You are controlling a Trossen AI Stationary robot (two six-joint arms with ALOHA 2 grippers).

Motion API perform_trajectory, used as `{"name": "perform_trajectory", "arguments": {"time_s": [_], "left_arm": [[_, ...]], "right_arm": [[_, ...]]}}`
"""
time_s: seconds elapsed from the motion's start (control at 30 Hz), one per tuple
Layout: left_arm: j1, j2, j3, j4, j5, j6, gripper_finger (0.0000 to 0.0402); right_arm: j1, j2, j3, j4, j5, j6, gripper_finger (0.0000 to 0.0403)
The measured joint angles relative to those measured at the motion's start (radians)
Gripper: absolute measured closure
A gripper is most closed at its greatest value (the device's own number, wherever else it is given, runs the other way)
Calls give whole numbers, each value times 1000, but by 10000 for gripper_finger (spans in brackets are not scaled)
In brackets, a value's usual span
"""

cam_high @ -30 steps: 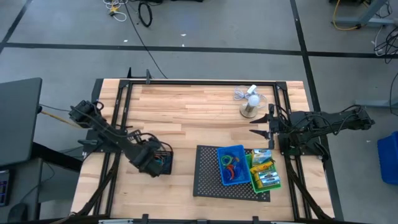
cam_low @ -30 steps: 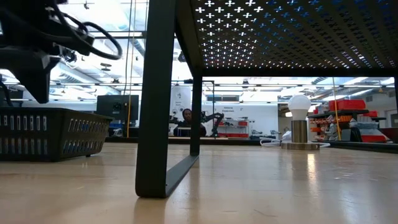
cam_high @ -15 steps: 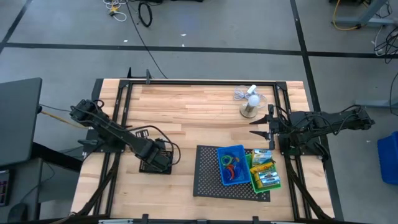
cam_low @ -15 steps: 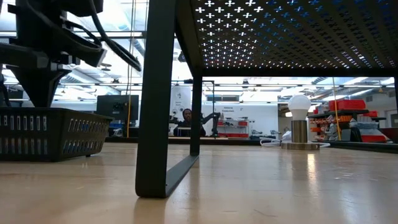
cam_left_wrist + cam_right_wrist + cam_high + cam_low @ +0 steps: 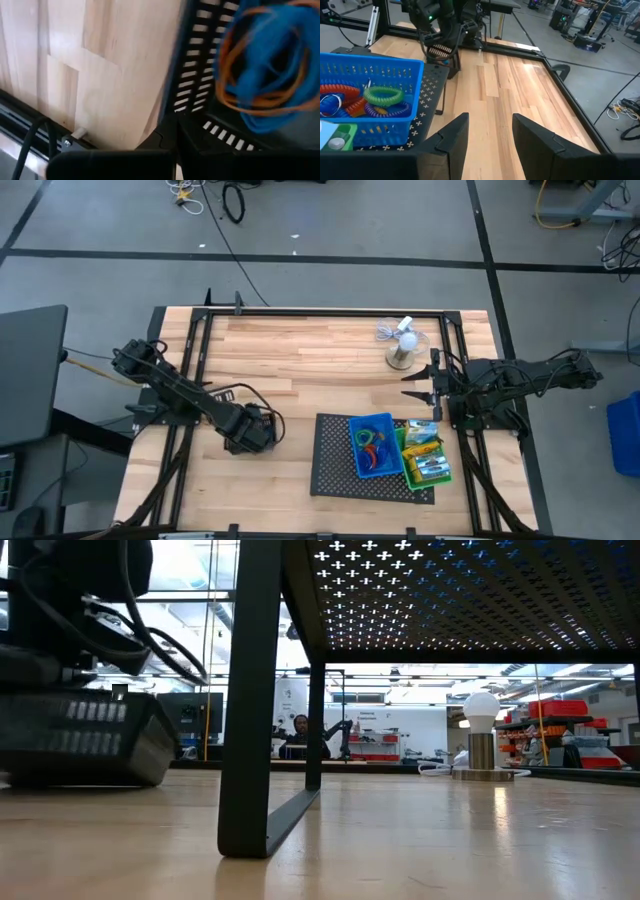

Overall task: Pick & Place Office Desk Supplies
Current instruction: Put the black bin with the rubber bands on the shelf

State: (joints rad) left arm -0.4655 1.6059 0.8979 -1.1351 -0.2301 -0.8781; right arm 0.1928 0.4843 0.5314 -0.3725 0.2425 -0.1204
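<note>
Here the left gripper pinched the black bin's rim.
The tray lay just right; the right gripper waited spread.

A wooden table of pale planks fills the middle of the high view, edged by a black metal frame. On its far right part stands a small bulb lamp on a round base, its white cable curled just beside it. Nearer the front lies a large flat black mesh tray, raised on black legs in the low view. Around the table the grey floor carries dark tape lines and loose cables. Beyond the table in the low view, a person sits among shelving and monitors.
</note>
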Motion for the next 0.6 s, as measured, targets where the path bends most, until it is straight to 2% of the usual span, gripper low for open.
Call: {"name": "perform_trajectory", "arguments": {"time_s": [0.17, 0.3, 0.6], "left_arm": [[-2, 3, 16, 16, 8, -4, 401], [-10, 3, 18, 82, 81, 4, 401], [-52, 3, 41, 157, 148, -25, 401]], "right_arm": [[0, 0, 0, 1, 0, 4, 242], [0, 0, 0, 5, 0, 4, 242], [0, 0, 0, 9, 0, 10, 242]]}}
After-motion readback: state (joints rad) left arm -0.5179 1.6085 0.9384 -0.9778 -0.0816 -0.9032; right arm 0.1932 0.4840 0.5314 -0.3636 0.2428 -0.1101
